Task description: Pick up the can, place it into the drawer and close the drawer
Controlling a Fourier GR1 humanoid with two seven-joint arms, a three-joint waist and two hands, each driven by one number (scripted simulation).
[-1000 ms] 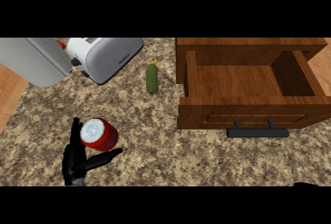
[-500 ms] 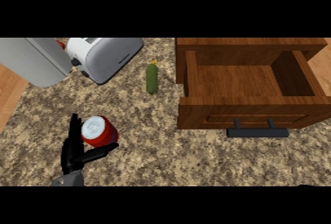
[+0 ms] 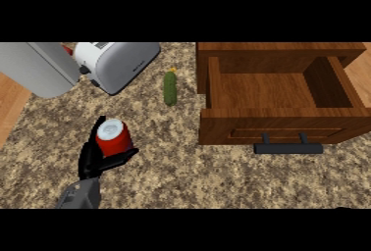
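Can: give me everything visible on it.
The can is a red cylinder with a pale silver-grey top, looks metal. It is held just above the speckled counter, tipped slightly, left of the open wooden drawer and below the green cucumber. The left hand wraps it, fingers on its left side, thumb under its lower right.

No legible text or labels.

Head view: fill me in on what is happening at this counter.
The robot's left hand is curled around a red can held just above the speckled counter. The wooden drawer to the right is pulled open with nothing in it. A toaster and a cucumber sit farther back. The right hand is out of view.
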